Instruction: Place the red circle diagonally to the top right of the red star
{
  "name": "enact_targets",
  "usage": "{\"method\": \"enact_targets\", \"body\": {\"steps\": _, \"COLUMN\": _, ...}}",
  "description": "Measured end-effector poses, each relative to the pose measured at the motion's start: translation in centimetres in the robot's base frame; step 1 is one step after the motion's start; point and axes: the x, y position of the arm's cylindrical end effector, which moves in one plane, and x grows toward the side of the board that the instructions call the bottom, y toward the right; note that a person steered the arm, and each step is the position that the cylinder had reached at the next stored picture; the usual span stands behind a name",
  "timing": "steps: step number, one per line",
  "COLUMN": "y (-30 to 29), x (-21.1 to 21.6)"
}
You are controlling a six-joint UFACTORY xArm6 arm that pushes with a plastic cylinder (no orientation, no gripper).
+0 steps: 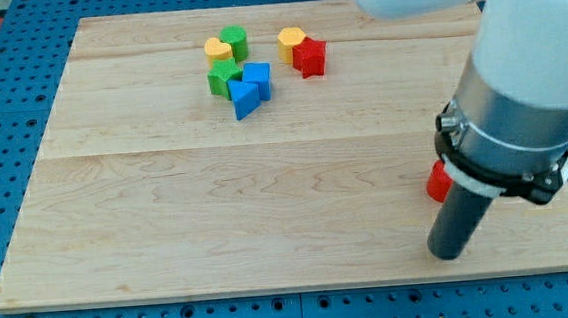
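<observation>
The red star (310, 56) lies near the view's top middle of the wooden board (167, 207), touching a yellow block (291, 43) on its left. The red circle (437, 181) is at the view's right, partly hidden behind my arm; much of it shows. My tip (449, 252) is a dark rod end resting on the board just below and slightly right of the red circle, far from the red star.
A cluster sits at the view's top middle-left: a yellow block (217, 49), a green round block (235, 42), a green block (223, 77), a blue block (257, 78) and a blue triangle (244, 100). The large arm body (520, 92) covers the board's right side.
</observation>
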Motion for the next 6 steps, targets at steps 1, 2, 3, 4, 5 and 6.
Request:
{"method": "enact_targets", "body": {"steps": 1, "y": 2.1, "x": -2.7}}
{"method": "enact_targets", "body": {"steps": 2, "y": 3.2, "x": -5.6}}
{"method": "enact_targets", "body": {"steps": 3, "y": 1.8, "x": -9.4}}
{"method": "enact_targets", "body": {"steps": 4, "y": 1.2, "x": -13.3}}
{"method": "enact_targets", "body": {"steps": 5, "y": 0.2, "x": -13.8}}
{"method": "enact_targets", "body": {"steps": 6, "y": -3.1, "x": -14.1}}
